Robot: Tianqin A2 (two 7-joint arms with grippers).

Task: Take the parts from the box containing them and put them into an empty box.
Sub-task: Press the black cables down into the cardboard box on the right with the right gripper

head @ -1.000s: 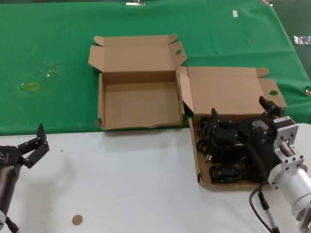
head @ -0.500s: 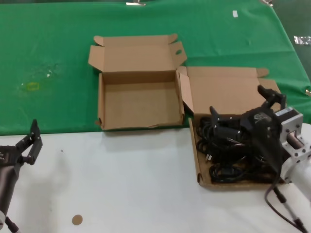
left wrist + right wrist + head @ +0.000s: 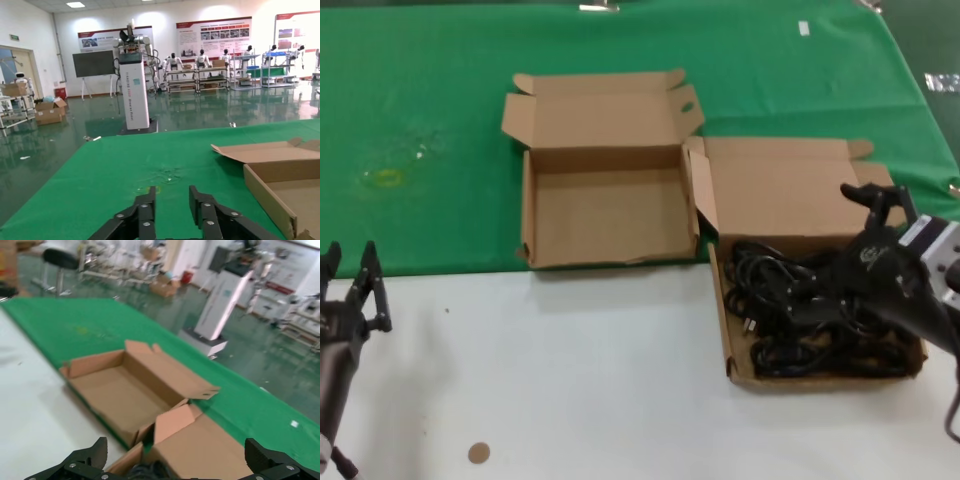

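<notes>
Black grippers (image 3: 873, 240), jointed screw-studded fingers (image 3: 145, 215)

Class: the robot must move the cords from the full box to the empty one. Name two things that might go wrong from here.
1. The cords lie tangled in one heap, so the right hand, open over them, may lift several at once and drop some.
2. The full box abuts the empty box; a snagged cord might drag or tip it.

Black power cords (image 3: 810, 315) in brown cardboard box (image 3: 740, 372); second brown cardboard box (image 3: 605, 215) plain inside; green cloth (image 3: 440, 130) with pale stain; white table (image 3: 580, 380); black grippers (image 3: 350, 300).
</notes>
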